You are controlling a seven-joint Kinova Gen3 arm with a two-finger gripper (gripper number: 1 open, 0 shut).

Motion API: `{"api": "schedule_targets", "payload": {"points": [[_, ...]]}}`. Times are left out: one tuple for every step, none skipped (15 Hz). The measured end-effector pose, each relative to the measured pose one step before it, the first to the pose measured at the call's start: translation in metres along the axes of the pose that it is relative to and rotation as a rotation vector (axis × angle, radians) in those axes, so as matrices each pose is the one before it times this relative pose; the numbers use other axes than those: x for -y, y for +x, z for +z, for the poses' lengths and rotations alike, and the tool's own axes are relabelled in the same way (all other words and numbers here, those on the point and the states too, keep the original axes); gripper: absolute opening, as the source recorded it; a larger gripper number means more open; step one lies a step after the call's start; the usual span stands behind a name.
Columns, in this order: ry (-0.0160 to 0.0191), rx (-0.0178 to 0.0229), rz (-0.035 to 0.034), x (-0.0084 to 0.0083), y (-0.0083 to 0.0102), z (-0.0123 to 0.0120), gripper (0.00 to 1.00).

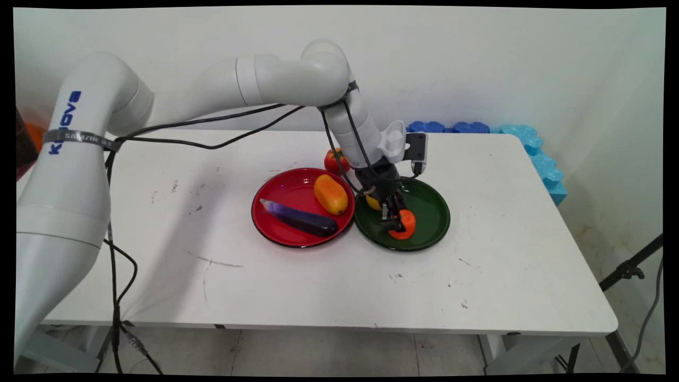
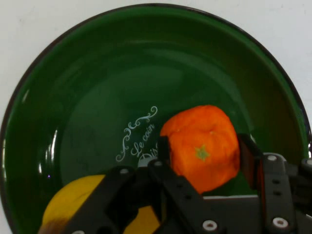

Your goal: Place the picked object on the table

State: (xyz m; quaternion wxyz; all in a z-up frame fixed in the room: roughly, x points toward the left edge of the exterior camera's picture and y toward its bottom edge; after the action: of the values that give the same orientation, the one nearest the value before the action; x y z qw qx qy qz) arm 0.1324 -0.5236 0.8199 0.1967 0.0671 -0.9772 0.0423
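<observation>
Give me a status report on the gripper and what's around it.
Gripper down in green plate, fingers either side of the orange, apparently shut on it. Yellow fruit beside it in the plate. Red plate alongside holds eggplant and mango.

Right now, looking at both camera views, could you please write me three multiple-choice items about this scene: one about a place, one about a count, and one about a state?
1. Where does the orange lie?
A. on the red plate
B. on the green plate
C. on the bare table

2. How many things lie on the red plate?
A. one
B. two
C. four

3. How does the gripper stand to the orange?
A. raised high above it
B. over the red plate, away from it
C. down at it, a finger on each side

Key:
1 B, the orange rests inside the green plate, near a yellow fruit.
2 B, only an eggplant and a mango lie there.
3 C, the hand view shows the fingers flanking the orange.
</observation>
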Motion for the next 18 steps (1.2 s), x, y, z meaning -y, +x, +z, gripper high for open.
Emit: {"api": "schedule_targets", "payload": {"points": [[0.00001, -0.00032, -0.00659, -0.00074, 0.00095, -0.00085, 0.00], [0.00179, -0.00113, -0.00694, -0.00058, 0.00144, -0.00144, 0.00], [0.00505, -0.00263, -0.00964, -0.00055, 0.00251, -0.00297, 0.00], [0.00515, -0.00310, -0.00908, -0.00055, 0.00197, -0.00329, 0.00], [0.00969, -0.00643, -0.01463, -0.00120, 0.00402, -0.00670, 0.00], [0.01101, -0.00918, -0.02402, -0.00230, 0.00469, -0.01004, 0.00], [0.01051, -0.00847, -0.01866, -0.00325, 0.00434, -0.01004, 0.00], [0.00963, -0.01093, -0.02456, -0.00486, 0.00514, -0.01305, 0.00], [0.00659, -0.01236, -0.02842, -0.00691, 0.00443, -0.01491, 0.00], [0.00296, -0.00957, -0.02672, -0.00873, 0.00338, -0.01407, 0.00], [0.00125, -0.00607, -0.02240, -0.00836, 0.00093, -0.01186, 0.00], [-0.00095, -0.00273, -0.02028, -0.01062, -0.00021, -0.01226, 0.00], [-0.00142, -0.00047, -0.01556, -0.01056, -0.00158, -0.01106, 0.00], [-0.00122, 0.00190, -0.01131, -0.00863, -0.00319, -0.00855, 0.00], [0.00130, 0.00370, -0.01352, -0.00881, -0.00527, -0.00843, 0.00], [0.00265, 0.00564, -0.01127, -0.00813, -0.00685, -0.00654, 0.00], [0.00301, 0.00529, -0.00774, -0.00631, -0.00679, -0.00393, 0.00], [0.00331, 0.00624, -0.00851, -0.00692, -0.00861, -0.00220, 0.00]]}}
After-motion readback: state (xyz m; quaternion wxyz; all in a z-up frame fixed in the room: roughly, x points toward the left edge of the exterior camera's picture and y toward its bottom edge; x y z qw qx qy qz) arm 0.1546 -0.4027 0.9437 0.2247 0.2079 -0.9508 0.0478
